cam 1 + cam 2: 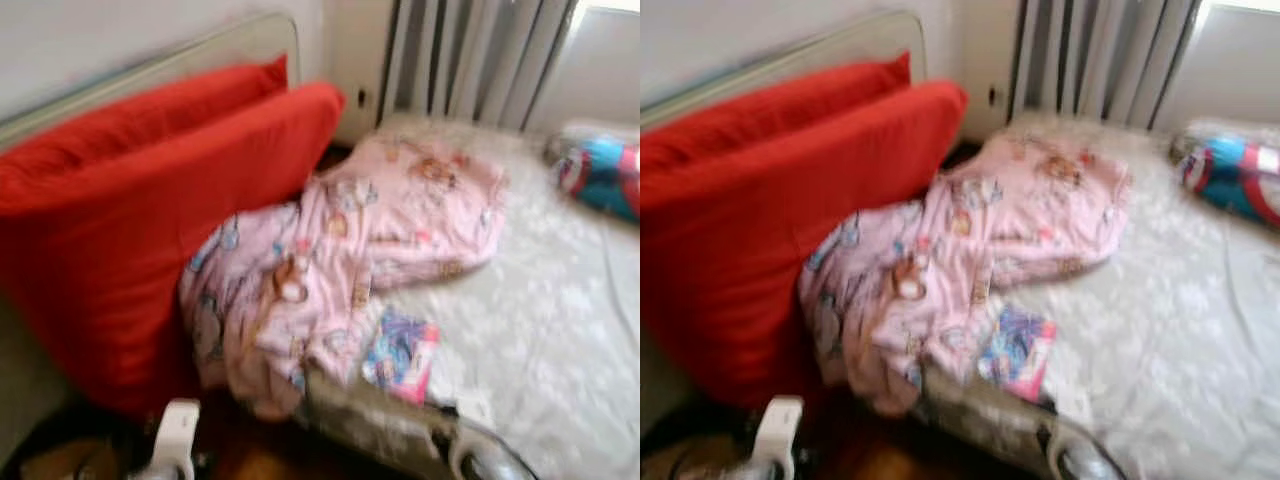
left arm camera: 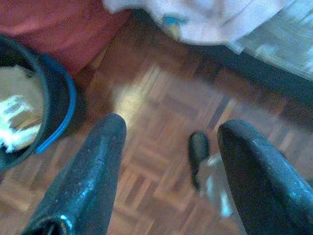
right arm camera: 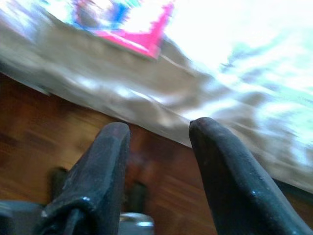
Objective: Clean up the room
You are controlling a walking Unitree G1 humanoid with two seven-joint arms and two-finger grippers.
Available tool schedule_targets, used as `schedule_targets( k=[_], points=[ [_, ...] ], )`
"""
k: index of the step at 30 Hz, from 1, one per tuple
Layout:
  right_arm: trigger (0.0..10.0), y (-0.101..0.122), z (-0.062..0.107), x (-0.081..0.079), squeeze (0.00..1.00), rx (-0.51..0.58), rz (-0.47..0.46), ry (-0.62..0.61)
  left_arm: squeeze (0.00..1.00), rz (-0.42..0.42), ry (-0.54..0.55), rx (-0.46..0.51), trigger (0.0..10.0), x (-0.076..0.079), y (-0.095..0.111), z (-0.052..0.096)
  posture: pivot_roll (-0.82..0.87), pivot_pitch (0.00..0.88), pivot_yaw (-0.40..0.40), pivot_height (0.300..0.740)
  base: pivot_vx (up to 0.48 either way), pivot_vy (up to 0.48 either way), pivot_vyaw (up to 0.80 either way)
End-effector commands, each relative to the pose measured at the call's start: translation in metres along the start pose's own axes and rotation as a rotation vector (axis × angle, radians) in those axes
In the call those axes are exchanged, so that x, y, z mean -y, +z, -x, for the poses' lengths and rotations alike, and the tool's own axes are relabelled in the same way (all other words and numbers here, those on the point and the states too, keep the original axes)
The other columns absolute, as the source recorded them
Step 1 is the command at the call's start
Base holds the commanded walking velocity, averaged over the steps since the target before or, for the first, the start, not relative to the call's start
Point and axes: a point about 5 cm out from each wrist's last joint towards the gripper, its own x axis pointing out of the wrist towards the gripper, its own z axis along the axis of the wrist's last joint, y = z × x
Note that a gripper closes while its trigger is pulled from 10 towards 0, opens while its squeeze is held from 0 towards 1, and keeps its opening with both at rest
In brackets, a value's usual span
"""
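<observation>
Beside the bed (image 1: 560, 320), both grippers, left (image 2: 168, 161) and right (image 3: 159, 161), hang with jaws open, and a blurred reach risks snagging the pink blanket (image 1: 340, 250) instead of the booklet (image 1: 402, 355) just beside it.

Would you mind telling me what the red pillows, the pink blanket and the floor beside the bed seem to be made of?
Red pillows: woven fabric, matte, with soft creases and seams. Pink blanket: thin printed cloth, probably cotton or fleece; it lies crumpled in loose folds, though blur hides the weave. Floor: wood parquet, small brown blocks in a tiled pattern, with a slight sheen.
</observation>
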Motion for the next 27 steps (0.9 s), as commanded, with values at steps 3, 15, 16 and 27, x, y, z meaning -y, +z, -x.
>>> schedule_targets(
  k=[3,15,16,27],
  points=[
    [10.0,-0.0054,0.0018,0.0114,0.00,-0.015,-0.010,-0.030,0.00,0.002,-0.009,0.012,10.0,0.0021,0.0060,-0.0010,0.04,0.000,0.018,0.740,0.000,0.000,-0.78],
    [10.0,-0.0048,0.0018,0.0110,0.00,-0.011,-0.003,-0.025,0.00,0.004,-0.009,0.012,10.0,0.0020,0.0060,-0.0010,0.04,0.000,0.017,0.740,0.000,0.000,-0.06],
    [10.0,-0.0048,0.0018,0.0109,0.00,-0.012,-0.002,-0.022,0.00,0.004,-0.009,0.012,10.0,0.0020,0.0060,-0.0010,0.04,0.000,0.016,0.740,0.000,0.000,0.00],
    [10.0,-0.0047,0.0017,0.0105,0.00,-0.010,0.000,-0.018,0.00,0.009,-0.010,0.014,10.0,0.0020,0.0060,-0.0010,0.04,0.000,0.017,0.740,0.000,0.000,0.00]
  ],
)
